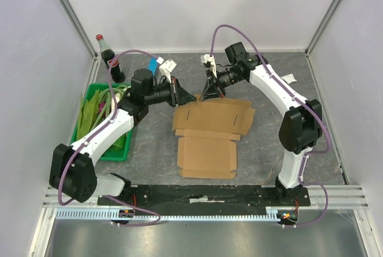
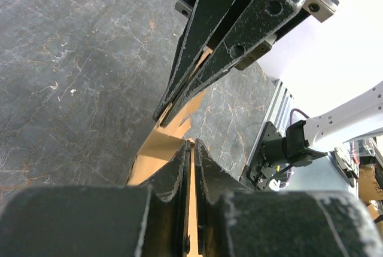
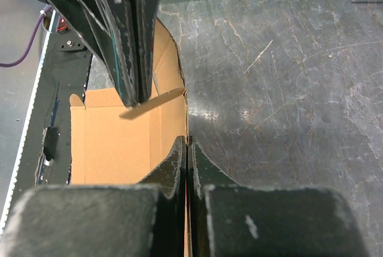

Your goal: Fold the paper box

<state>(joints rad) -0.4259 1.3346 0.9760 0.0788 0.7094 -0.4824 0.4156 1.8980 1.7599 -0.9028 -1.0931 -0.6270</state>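
The paper box is a flat brown cardboard blank with flaps and slits, lying mid-table with its far edge lifted. My left gripper is shut on the far left corner of that edge; the cardboard runs between its jaws in the left wrist view. My right gripper is shut on the far edge a little to the right; the box shows left of its jaws in the right wrist view. The two grippers nearly face each other, tips close together.
A green bin of leafy greens stands at the left. A dark bottle with a red cap stands at the back left. Small white and blue items lie behind the left gripper. A black rail runs along the near edge.
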